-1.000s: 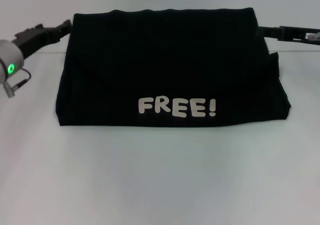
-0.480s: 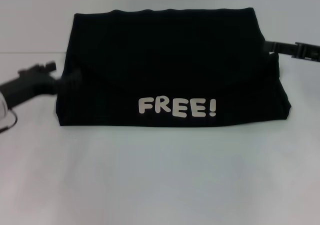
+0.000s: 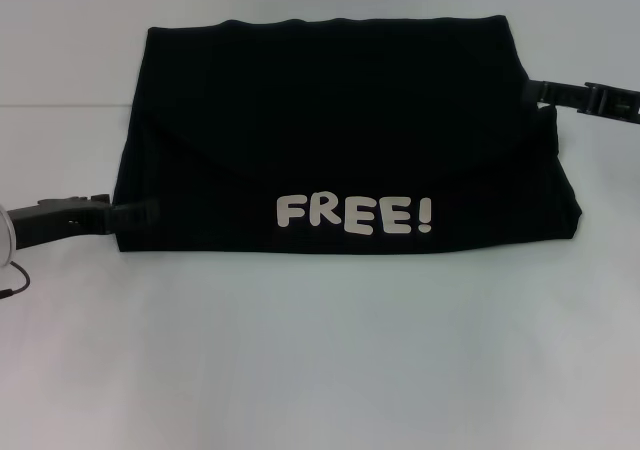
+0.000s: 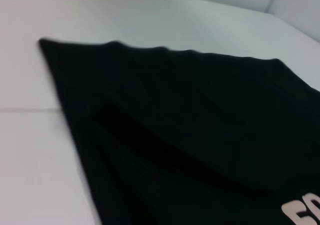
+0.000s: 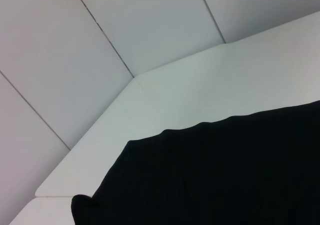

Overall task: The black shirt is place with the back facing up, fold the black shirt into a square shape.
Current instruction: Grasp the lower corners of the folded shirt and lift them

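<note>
On the white counter [image 3: 320, 350] the shirt [image 3: 330, 140] lies folded into a wide block, its "FREE!" print [image 3: 355, 215] along the near edge. The left tool [image 3: 130, 213] sits at the near left corner, the right tool [image 3: 545, 90] at the far right edge; whether either is open or closed I cannot tell. To square it, I judge the sides must fold inward: take the edge low, catch all layers, and carry it flat across. Against the earlier frame, the left tool has dropped from mid-side to the near corner; the right has hardly shifted.
</note>
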Controlling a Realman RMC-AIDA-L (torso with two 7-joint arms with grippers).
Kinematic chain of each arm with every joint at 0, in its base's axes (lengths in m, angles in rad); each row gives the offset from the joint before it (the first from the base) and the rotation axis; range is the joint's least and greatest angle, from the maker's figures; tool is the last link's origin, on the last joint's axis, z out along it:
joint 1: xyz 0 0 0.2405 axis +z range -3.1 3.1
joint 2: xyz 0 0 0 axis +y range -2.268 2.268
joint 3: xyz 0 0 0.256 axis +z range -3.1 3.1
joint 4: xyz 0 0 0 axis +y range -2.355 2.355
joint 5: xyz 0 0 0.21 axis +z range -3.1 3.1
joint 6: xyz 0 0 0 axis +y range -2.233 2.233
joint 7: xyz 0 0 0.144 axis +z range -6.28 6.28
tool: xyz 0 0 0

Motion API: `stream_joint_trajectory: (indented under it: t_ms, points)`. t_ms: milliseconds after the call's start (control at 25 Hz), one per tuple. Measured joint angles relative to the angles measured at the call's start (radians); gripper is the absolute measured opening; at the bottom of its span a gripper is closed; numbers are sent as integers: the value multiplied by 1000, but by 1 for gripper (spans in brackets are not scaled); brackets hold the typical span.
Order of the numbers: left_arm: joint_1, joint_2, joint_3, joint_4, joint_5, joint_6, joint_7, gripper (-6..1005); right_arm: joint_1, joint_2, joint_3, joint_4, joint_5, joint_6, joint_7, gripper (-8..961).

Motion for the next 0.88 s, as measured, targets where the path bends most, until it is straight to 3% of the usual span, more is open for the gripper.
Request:
stream_joint_trajectory:
  t_ms: [200, 360, 880]
  points:
    - [-20, 9, 9, -4, 24, -1, -188, 880, 3, 1, 1, 0, 2, 17, 1, 655]
    - [-26, 13, 10, -22, 43, -9, -235, 879, 4, 2, 1, 0, 2, 22, 1, 655]
    - [-43, 14, 11, -111, 46, -96, -176, 877, -4, 4, -6, 2, 3, 35, 2, 655]
